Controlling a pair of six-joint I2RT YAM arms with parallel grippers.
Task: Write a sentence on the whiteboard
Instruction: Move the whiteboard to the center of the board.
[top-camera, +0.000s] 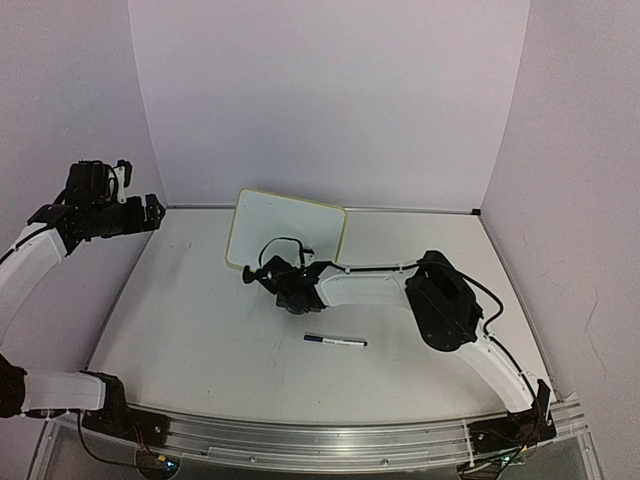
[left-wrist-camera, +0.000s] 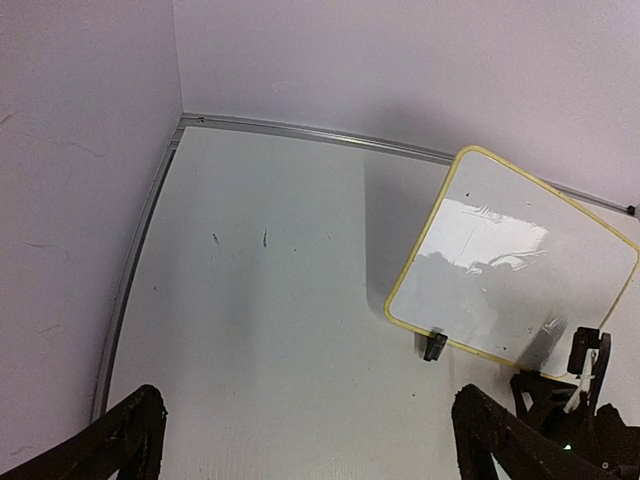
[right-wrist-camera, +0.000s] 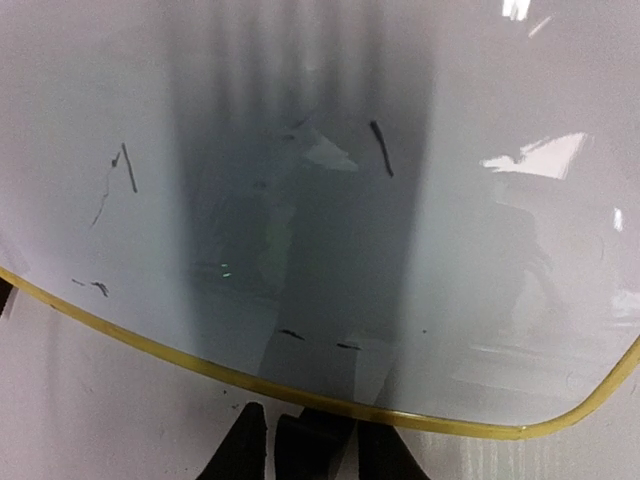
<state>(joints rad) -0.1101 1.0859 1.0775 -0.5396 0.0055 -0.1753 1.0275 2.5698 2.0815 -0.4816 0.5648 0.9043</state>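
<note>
The whiteboard (top-camera: 288, 230) stands tilted at the back middle of the table, white with a pale-yellow rim. It also shows in the left wrist view (left-wrist-camera: 520, 260) and fills the right wrist view (right-wrist-camera: 320, 200). Its face carries only a few short dark strokes; no sentence shows. One black clip foot (left-wrist-camera: 434, 345) is free. My right gripper (top-camera: 292, 290) is at the board's lower edge, its fingers (right-wrist-camera: 245, 445) close on either side of the other black clip foot (right-wrist-camera: 310, 440). My left gripper (top-camera: 150, 212) is raised at the far left, open and empty (left-wrist-camera: 305, 420).
A marker (top-camera: 335, 341) with a dark cap lies flat on the table in front of the right arm. Purple walls close the back and both sides. A metal rail (top-camera: 320, 440) runs along the near edge.
</note>
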